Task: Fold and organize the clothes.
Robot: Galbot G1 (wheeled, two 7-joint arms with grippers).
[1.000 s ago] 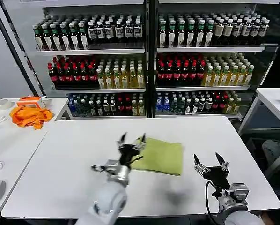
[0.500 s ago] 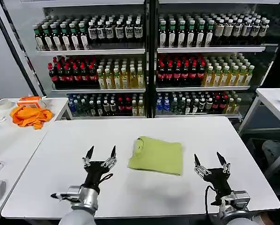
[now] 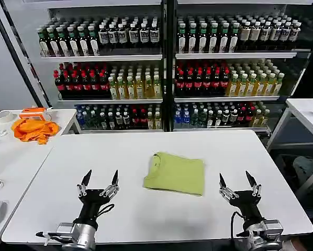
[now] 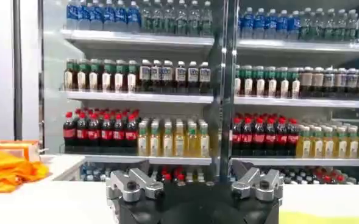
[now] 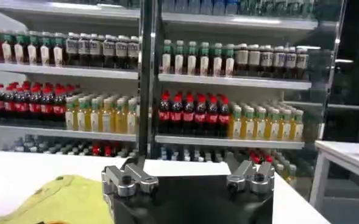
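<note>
T-shirt (image 3: 175, 174) first: the lime yellow-green fabric lies folded into a compact rectangle at the middle of the white table (image 3: 146, 219), its ribbed neckline showing at the far left corner and its long side running left to right, slightly skewed so the right end sits a touch nearer me. From the head view I judge the folding essentially done; what remains, if anything, is squaring it up or moving it to a final spot. My left gripper (image 3: 99, 184) hovers over the near left part of the table, well apart from the shirt's left edge, fingers spread wide and holding nothing. My right gripper (image 3: 238, 182) hovers over the near right part, just off the shirt's right edge, fingers equally spread and empty. So the shirt lies between the two grippers and a little farther out than both, with the right one clearly the closer. Through the right wrist view a corner of the T-shirt (image 5: 51, 201) shows low beside that gripper (image 5: 188, 179). If I had to nudge or lift the bundle, I would reach with the right arm, going left and slightly away. Beyond stand the drink shelves (image 3: 161, 55), and an orange cloth (image 3: 34, 129) lies on the side table, far left.
</note>
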